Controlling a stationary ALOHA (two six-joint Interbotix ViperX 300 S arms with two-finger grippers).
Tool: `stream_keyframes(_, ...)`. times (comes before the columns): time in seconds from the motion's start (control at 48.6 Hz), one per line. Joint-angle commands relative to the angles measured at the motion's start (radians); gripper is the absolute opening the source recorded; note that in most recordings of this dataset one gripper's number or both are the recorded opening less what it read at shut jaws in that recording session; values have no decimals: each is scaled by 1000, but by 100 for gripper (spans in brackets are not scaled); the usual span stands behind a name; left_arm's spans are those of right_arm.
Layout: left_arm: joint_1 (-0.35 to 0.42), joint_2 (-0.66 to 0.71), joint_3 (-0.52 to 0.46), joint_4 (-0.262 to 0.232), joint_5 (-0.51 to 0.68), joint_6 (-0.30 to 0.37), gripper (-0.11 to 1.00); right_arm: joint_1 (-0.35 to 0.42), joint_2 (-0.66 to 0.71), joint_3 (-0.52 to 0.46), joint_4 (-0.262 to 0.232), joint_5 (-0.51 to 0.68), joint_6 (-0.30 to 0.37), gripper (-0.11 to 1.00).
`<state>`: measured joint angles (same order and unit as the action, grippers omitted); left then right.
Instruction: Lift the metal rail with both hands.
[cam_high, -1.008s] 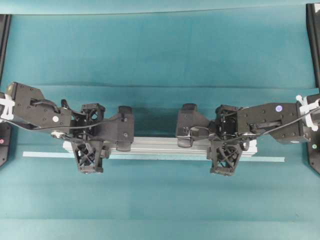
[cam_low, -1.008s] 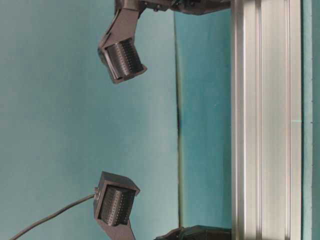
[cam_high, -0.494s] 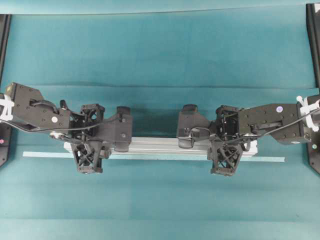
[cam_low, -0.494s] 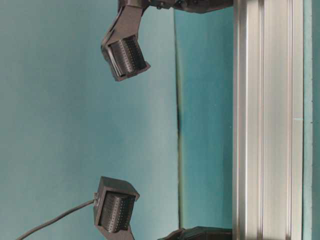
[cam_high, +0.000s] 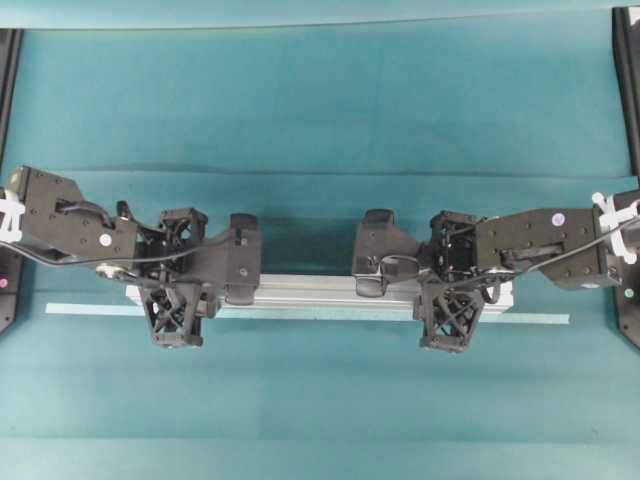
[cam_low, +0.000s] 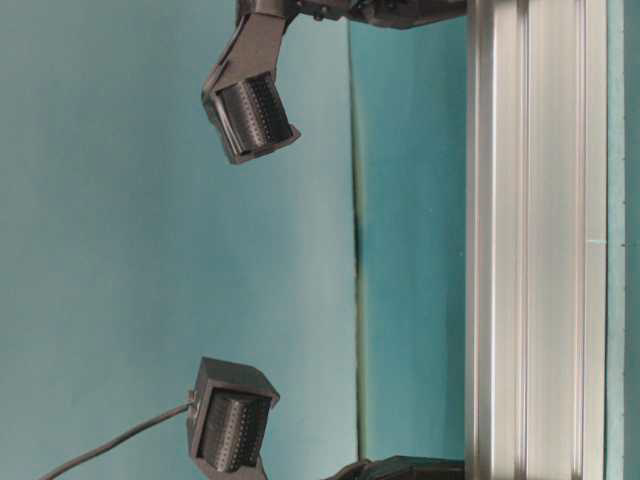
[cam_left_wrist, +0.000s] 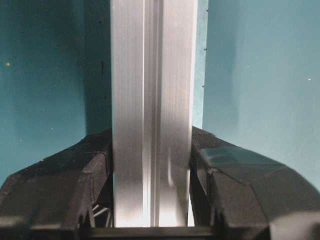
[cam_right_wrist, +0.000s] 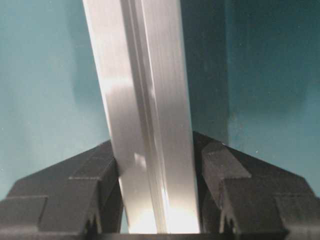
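The long straight silver aluminium rail with lengthwise grooves (cam_high: 320, 291) is laid left to right across the middle of the teal cloth-covered counter (cam_high: 320, 120). A thin flat pale strip (cam_high: 530, 319) is set parallel to it on its near side, reaching further out to the left and right than the rail does. The left black lattice-fingered pincer (cam_high: 180, 276) is placed across the rail near its left end, and the right black lattice-fingered pincer (cam_high: 449, 282) across it near its right end. In each wrist view the rail (cam_left_wrist: 152, 110) (cam_right_wrist: 145, 115) is seen clamped between the two fingers (cam_left_wrist: 75, 185) (cam_right_wrist: 235, 185). The middle stretch of the rail is left bare between the pincers.
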<state>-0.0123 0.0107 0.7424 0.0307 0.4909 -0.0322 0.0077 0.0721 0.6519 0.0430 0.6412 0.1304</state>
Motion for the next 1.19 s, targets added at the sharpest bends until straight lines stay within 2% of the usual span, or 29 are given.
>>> stream_keyframes(0.0,-6,-8,5,0,-6,2,36,-3,11,-2,3,-37,18,39)
stream_keyframes(0.741,-3,-12,15,0,-9,-20,36,-3,11,9,3,-51,21,40)
stream_keyframes(0.782,-3,-12,15,0,-9,-25,36,-3,11,9,2,-49,21,44)
stream_keyframes(0.823,-3,-12,15,-2,-11,-31,36,-3,11,9,3,-49,26,54)
stream_keyframes(0.864,-3,-12,17,0,-9,-37,41,-3,9,9,2,-49,29,66)
stream_keyframes(0.926,-5,-14,17,-2,-11,-46,60,-3,11,9,2,-49,32,83)
stream_keyframes(0.987,-6,-14,18,0,-9,-52,78,0,9,9,2,-49,31,93)
stream_keyframes(1.07,-6,-15,20,-2,-5,-48,96,2,8,9,2,-49,29,96)
stream_keyframes(1.111,-8,-18,21,-2,-3,-43,99,2,6,9,0,-49,31,95)
stream_keyframes(1.173,-6,-26,18,0,0,-40,97,2,-3,6,-3,-43,31,95)
